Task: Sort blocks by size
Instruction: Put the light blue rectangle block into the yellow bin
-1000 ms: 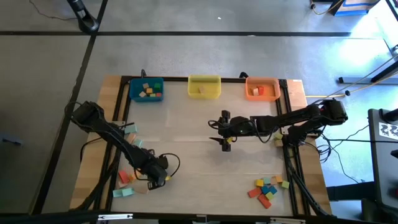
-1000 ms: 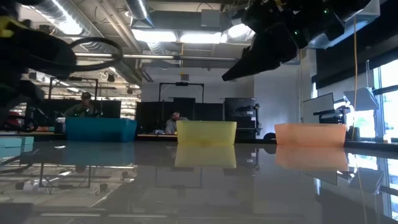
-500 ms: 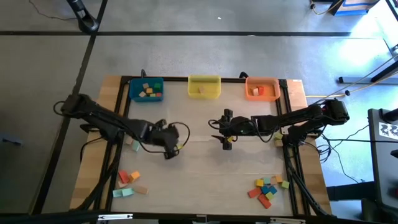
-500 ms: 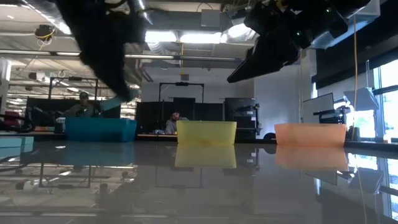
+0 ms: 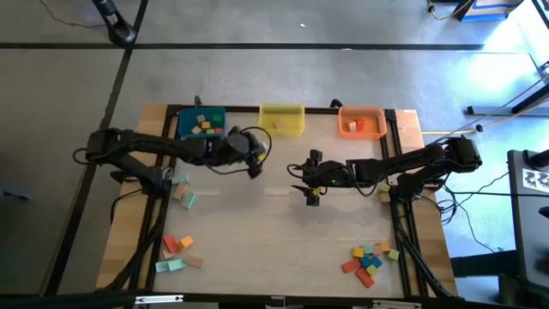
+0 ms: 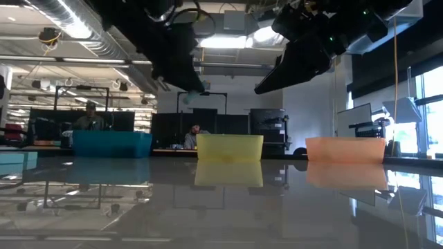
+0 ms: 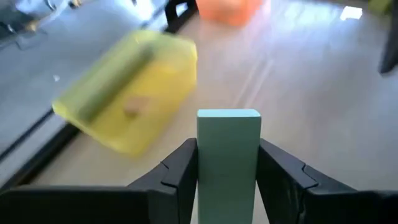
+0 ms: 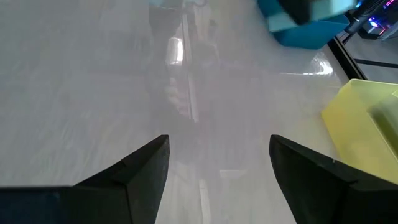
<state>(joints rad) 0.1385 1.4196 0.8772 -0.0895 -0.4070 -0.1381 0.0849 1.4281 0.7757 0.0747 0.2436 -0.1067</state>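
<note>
My left gripper (image 5: 255, 166) hangs above the table between the blue bin (image 5: 202, 124) and the yellow bin (image 5: 281, 120), shut on a pale teal block (image 7: 227, 155). In the low view the block (image 6: 188, 99) shows under the gripper, well above the table. My right gripper (image 5: 302, 180) waits open and empty over the table's middle, its fingers pointing toward the table's left; the right wrist view (image 8: 217, 155) shows only bare table between them. Loose blocks lie at the near left (image 5: 176, 247) and near right (image 5: 369, 260). My left gripper pinches the pale teal block by its two opposite long sides (image 7: 203, 168) between its two fingers. The block's far end (image 7: 228, 114) sticks out beyond the fingertips. The block is lifted clear of the table.
The orange bin (image 5: 361, 123) stands at the far right and holds a red block and a pale tan block. The blue bin holds several blocks; the yellow bin holds one tan block (image 7: 132, 111). A few more blocks (image 5: 182, 194) lie at the table's left edge. People sit in the room behind (image 6: 196, 135).
My left gripper has gone from the near left block pile up and toward the far edge and the right, carrying the pale teal block lifted clear, to a spot between the blue and yellow bins.
</note>
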